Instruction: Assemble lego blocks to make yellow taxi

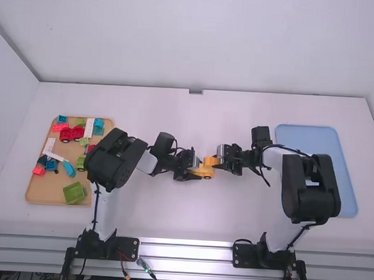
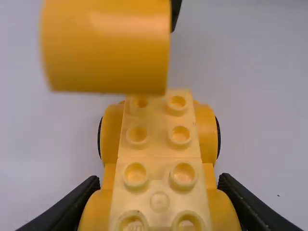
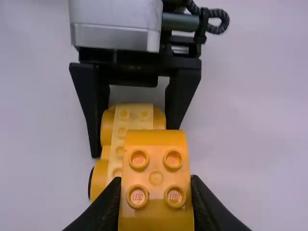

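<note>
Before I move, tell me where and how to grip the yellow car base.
Pinch the yellow car base across its rounded fenders, from one end, as the left gripper does; its studs face up and should be left free for stacking.

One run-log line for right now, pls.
left gripper: clamped on wheeled yellow base | right gripper: clamped on rounded orange block | block: held above base, not seated | taxi: incomplete

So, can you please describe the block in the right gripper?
Near the middle of the white table, the left gripper holds a yellow car base. The right gripper holds the block close to it: shorter, deeper orange, only four studs, no wheels.
</note>
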